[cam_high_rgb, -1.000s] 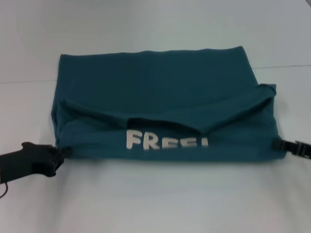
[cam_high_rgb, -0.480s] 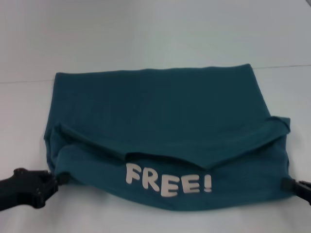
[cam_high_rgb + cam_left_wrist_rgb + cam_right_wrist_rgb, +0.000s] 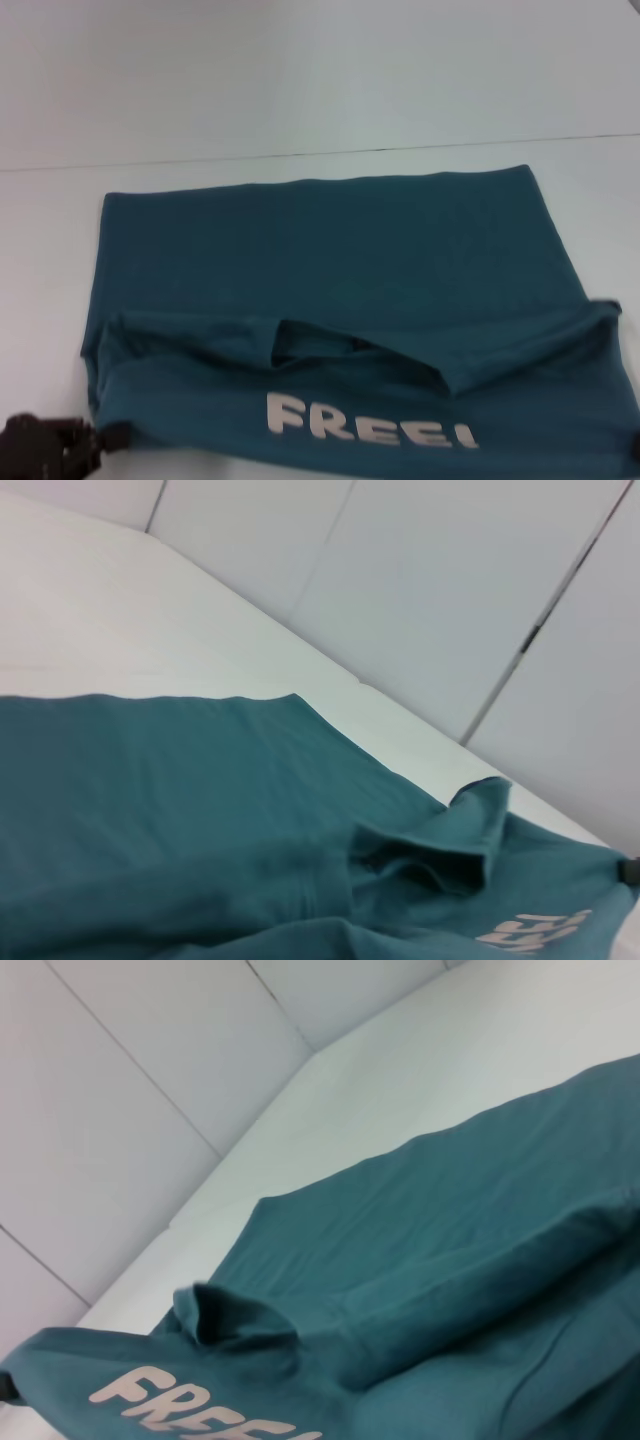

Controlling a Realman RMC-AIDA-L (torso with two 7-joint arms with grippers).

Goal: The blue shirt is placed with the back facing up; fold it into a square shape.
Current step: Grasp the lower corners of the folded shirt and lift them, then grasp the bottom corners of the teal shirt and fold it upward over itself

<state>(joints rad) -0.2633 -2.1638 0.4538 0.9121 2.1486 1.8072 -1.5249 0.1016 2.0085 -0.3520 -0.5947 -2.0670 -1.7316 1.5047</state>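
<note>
Dragged nearer since a second ago, the blue shirt now runs off the near edge of the head view, both grippers carried back with it

It lies spread on the white tabletop, its far edge straight and flat, its near part folded over so that pale letters reading "FREE" face up along the near hem, with a loose pocket of cloth gaping just beyond them. Left gripper sits at the shirt's near left corner, jaws clenched on the cloth there. Right gripper shows only as a dark sliver at the near right corner, at the frame edge; whether its jaws are clenched I cannot tell. Both wrist views look along the folded cloth toward a pale panelled wall
</note>
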